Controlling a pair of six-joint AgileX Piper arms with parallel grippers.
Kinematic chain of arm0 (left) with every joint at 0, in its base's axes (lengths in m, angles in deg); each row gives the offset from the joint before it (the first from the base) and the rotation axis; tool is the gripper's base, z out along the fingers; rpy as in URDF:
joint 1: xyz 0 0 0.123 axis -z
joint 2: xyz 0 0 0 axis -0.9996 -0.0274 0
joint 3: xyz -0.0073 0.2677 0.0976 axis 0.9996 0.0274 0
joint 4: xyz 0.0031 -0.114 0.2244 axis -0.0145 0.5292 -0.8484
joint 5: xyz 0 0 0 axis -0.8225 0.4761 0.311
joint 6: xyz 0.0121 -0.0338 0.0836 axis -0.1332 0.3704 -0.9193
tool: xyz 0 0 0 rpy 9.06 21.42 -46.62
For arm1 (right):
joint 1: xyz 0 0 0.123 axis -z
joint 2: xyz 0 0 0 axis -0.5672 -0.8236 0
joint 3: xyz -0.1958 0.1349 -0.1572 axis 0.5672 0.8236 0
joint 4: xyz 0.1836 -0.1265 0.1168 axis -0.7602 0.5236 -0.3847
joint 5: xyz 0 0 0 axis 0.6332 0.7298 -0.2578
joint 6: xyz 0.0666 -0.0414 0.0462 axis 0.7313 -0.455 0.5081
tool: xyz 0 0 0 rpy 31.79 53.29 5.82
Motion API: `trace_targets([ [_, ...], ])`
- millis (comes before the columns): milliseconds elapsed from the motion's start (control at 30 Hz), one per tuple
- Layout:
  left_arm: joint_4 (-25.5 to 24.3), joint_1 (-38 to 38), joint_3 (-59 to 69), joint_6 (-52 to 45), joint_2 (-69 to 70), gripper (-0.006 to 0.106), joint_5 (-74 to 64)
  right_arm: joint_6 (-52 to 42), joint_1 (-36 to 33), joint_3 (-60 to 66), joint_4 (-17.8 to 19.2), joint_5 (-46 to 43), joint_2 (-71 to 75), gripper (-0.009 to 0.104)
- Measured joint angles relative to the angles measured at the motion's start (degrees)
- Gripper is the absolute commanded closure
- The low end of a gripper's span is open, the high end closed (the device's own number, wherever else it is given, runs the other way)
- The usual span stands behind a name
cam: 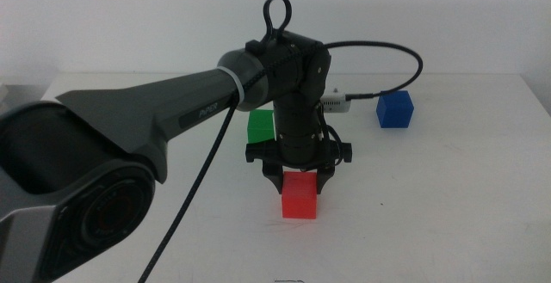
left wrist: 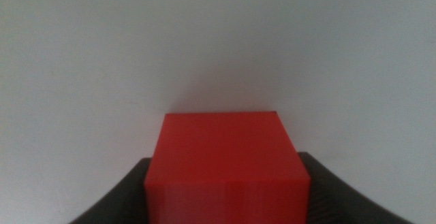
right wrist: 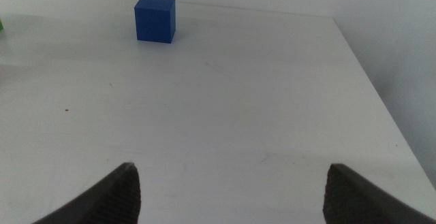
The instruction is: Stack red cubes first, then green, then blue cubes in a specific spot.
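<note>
Clearly the red stage is in hand. From the left of the middle view the left arm reaches to centre frame, its left tool (cam: 300, 178) pointing down with the jaws either side of the small bright red plastic cube (cam: 300, 195), which sits on the white bench (cam: 448, 197); the left wrist view shows that cube (left wrist: 225, 166) filling the gap, jaws against its sides, so I judge it gripped. Just behind the arm, the small solid green plastic cube (cam: 260, 126) is partly hidden. Further right, upper right of centre, stands the small deep blue plastic cube (cam: 395, 109), well apart. The right tool (right wrist: 231, 190) waits spread open and empty. Next, probably release red and fetch green; bare bench lies right, far from edges.
</note>
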Motion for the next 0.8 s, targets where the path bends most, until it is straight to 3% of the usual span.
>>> trace_targets([
  [200,0.3,0.0,-0.5,0.7,-0.8,0.065,-0.4,0.0,0.0,0.0,0.0,0.0,0.0,0.013],
  [233,0.4,0.0,-0.6,0.8,-0.8,0.059,-0.5,0.0,0.0,0.0,0.0,0.0,0.0,0.013],
  [300,0.5,0.0,-0.8,0.8,-0.9,0.032,-0.6,0.0,0.0,0.0,0.0,0.0,0.0,0.013],
  [467,1.4,0.0,-0.7,0.8,-2.2,0.008,-0.2,0.0,0.0,0.0,0.0,0.0,0.0,0.013],
  [800,0.8,0.0,-0.7,0.3,-0.6,0.007,0.0,0.0,0.0,0.0,0.0,0.0,0.0,0.013],
])
